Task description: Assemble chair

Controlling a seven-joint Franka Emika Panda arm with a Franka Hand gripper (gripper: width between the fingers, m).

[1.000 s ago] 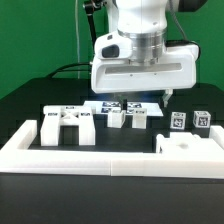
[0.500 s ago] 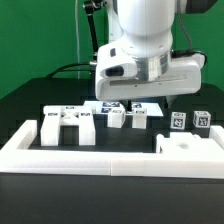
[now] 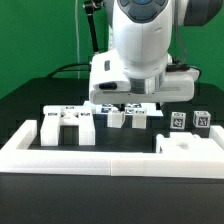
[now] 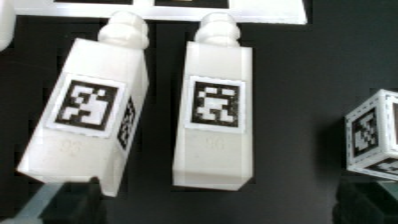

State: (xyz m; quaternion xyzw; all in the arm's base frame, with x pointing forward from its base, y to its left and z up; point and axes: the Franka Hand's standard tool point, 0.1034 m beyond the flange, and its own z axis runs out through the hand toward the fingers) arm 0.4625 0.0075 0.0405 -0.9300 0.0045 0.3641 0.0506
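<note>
Right, my tool [image 3: 124,104] hangs over the middle of the tabletop [image 3: 20,110], its jaws spread wide and holding nothing. Below it two parts of the chair lie flat, side by side, close but not touching: one post [image 4: 98,110] and a second post [image 4: 217,115]. Each has its tag facing up and its peg end toward the marker board [image 4: 214,8]. A tagged block [image 4: 377,135] sits just beside the second post. The bracket [image 3: 65,125] and the slab [image 3: 185,147] rest well off to either side, near the wall [image 3: 100,158].

I judge the step in hand to be picking up a post, though I cannot tell which of the two I am centred over. To do it well, I would settle squarely above one post only, with my jaws set across its narrow width. One finger must drop into the slim gap between the pair, so I should come straight down without drift, or I will nudge the neighbour askew. I'd grip around mid-length so the post hangs level, then close gently and lift straight up before turning.
</note>
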